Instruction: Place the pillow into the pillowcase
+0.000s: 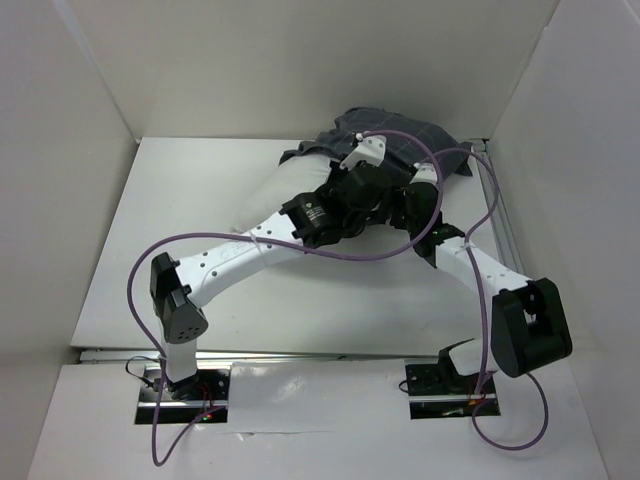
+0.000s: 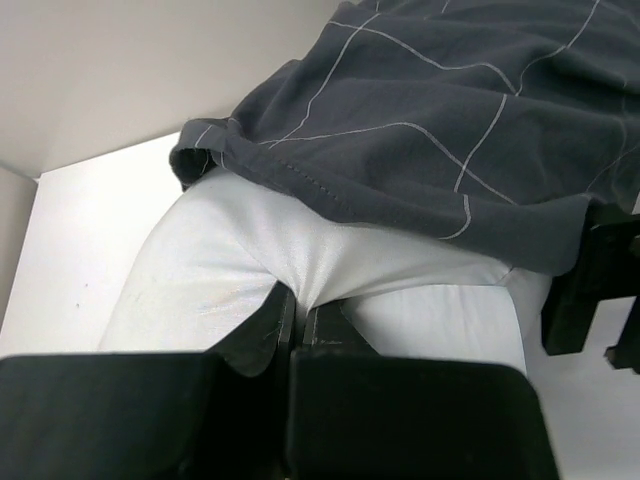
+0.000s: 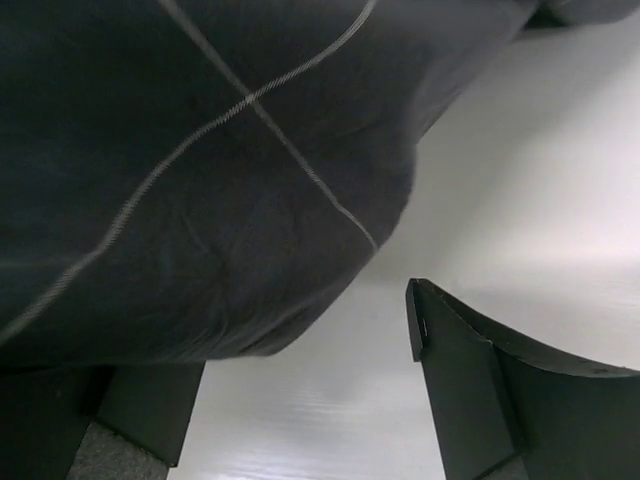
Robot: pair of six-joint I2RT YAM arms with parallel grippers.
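Note:
The white pillow (image 1: 262, 208) lies at the back of the table, its far end inside the dark grey checked pillowcase (image 1: 400, 135). In the left wrist view the pillowcase (image 2: 430, 130) covers the pillow's (image 2: 230, 260) upper part, and its hem crosses the white cloth. My left gripper (image 2: 298, 305) is shut on a pinch of the pillow's white fabric just below that hem. My right gripper (image 3: 290, 340) is open beside the pillowcase (image 3: 180, 180). The cloth drapes over its left finger, and its right finger (image 3: 450, 380) stands free above the table.
White walls close in the table on the left, back and right. A metal rail (image 1: 500, 215) runs along the table's right edge. Purple cables (image 1: 455, 215) loop over both arms. My right arm's black gripper body (image 2: 592, 290) shows at the right of the left wrist view.

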